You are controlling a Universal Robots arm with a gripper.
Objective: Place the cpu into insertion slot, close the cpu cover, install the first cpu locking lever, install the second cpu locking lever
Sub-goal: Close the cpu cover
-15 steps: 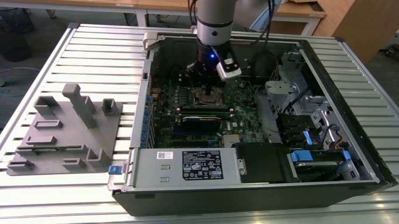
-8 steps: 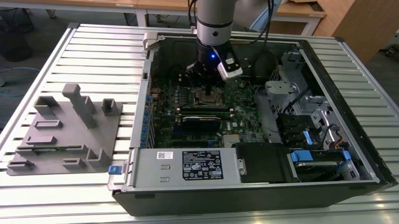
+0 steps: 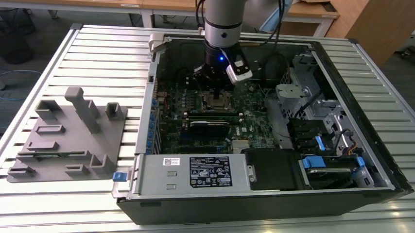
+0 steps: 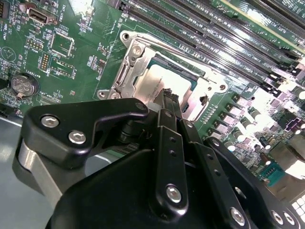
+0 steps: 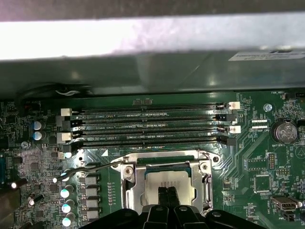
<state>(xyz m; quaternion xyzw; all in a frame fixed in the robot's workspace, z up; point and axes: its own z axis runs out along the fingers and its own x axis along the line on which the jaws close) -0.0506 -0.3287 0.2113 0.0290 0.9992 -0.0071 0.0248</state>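
The claw [image 3: 217,95] reaches down into the open computer case [image 3: 259,206], which lies on the slatted worktop [image 3: 97,48] with a grey moulded tray [image 3: 71,145] on the exterior view's left. In both wrist views its two fingers [image 5: 162,196] are pressed together and hold nothing. Their tips sit at or just over the silver top of the cpu [image 5: 164,177]; contact cannot be told. The cpu lies in the insertion slot [image 3: 225,103]. The cpu cover [image 5: 129,183] lies flat around it, and the chip shows through the cover's window. A thin wire lever [image 5: 97,167] runs off one corner of the socket, beside the long black memory slots [image 5: 147,125].
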